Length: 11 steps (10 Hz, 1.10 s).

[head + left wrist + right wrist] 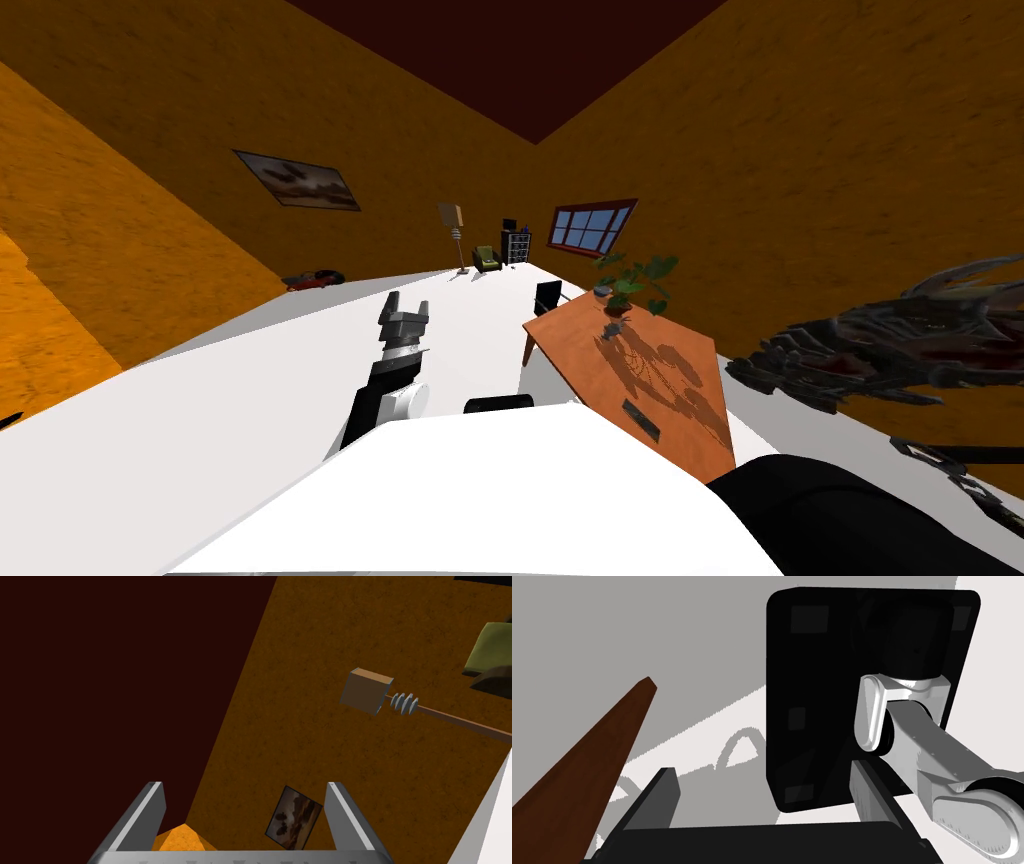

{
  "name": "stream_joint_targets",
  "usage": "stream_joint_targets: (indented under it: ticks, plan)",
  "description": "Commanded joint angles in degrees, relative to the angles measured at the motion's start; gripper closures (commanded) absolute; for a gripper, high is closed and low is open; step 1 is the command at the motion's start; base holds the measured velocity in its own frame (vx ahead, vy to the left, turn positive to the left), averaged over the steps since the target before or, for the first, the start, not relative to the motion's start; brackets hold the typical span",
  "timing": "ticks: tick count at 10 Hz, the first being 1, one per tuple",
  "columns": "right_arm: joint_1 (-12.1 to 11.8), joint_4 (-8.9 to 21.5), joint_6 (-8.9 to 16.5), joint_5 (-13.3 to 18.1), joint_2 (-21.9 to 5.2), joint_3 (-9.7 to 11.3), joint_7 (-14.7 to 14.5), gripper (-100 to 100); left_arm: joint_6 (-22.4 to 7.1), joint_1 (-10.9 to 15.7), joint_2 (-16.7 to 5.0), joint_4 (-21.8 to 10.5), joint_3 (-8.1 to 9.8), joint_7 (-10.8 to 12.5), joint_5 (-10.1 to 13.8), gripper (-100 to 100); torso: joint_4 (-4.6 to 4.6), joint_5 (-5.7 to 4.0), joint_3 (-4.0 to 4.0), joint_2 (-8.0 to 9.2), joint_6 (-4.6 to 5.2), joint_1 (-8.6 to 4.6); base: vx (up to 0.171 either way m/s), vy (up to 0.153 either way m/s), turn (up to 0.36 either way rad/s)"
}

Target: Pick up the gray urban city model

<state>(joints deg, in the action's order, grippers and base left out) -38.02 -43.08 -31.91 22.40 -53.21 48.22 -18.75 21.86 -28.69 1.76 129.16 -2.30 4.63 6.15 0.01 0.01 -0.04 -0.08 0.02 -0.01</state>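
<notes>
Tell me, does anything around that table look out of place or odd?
A large dark spiky shape looms right of the wooden table; I cannot tell what it is. The plant on the table stands upright; nothing looks spilled.

A brown wooden table (600, 350) stands on the white floor (250, 400); on its far end is a potted plant (632, 283) with green leaves, and a dark chair (547, 296) stands just beside that end; far back are a floor lamp (452, 228), a green armchair (487, 258) and a dark shelf unit (517, 243), near a red-framed window (592, 226); a picture (297, 181) hangs on the orange wall (150, 200); a dark spiky object (880, 345) lies to the right of the table.
</notes>
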Motion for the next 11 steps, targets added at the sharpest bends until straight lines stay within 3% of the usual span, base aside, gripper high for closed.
stream_joint_targets:
  ticks: [1, 7, 8, 10, 11]
  plan:
    - [0.25, 1.97, -0.19, 0.44, -0.79, 0.42, 0.00, -100, 0.00, 0.00, 0.00, 0.00, 0.00, 0.00, 0.00, 0, 0.00, 0.00, 0.00, 0.00, 0.00, 0.00, 0.061, -0.006, 0.142]
    - [7.93, 16.69, -0.81, 6.23, -2.42, 5.15, 1.45, -100, 0.00, -0.02, -0.01, 0.00, 0.01, 0.00, 0.00, 0, -0.11, -0.04, -0.28, -0.48, 0.01, -0.17, 0.142, -0.051, 0.283]
    - [9.19, 18.39, -0.91, 6.97, -2.22, 5.62, 1.71, -100, 0.00, -0.02, -0.01, 0.00, 0.01, 0.00, 0.00, 0, -0.11, -0.06, -0.30, -0.51, 0.00, -0.22, 0.113, -0.092, 0.253]
    - [9.19, 19.12, -0.91, 6.97, -2.22, 5.62, 1.71, -100, 0.00, -0.02, -0.01, 0.00, 0.02, 0.00, 0.00, 0, -0.06, -0.05, -0.13, -0.20, 0.09, -0.18, 0.044, -0.053, 0.032]
    - [11.41, 21.05, -1.09, 8.20, -1.59, 6.32, 2.20, -100, 0.00, -0.01, 0.00, 0.00, 0.01, 0.00, 0.00, 0, -0.02, -0.02, -0.03, -0.02, 0.11, 0.00, 0.088, -0.033, 0.241]
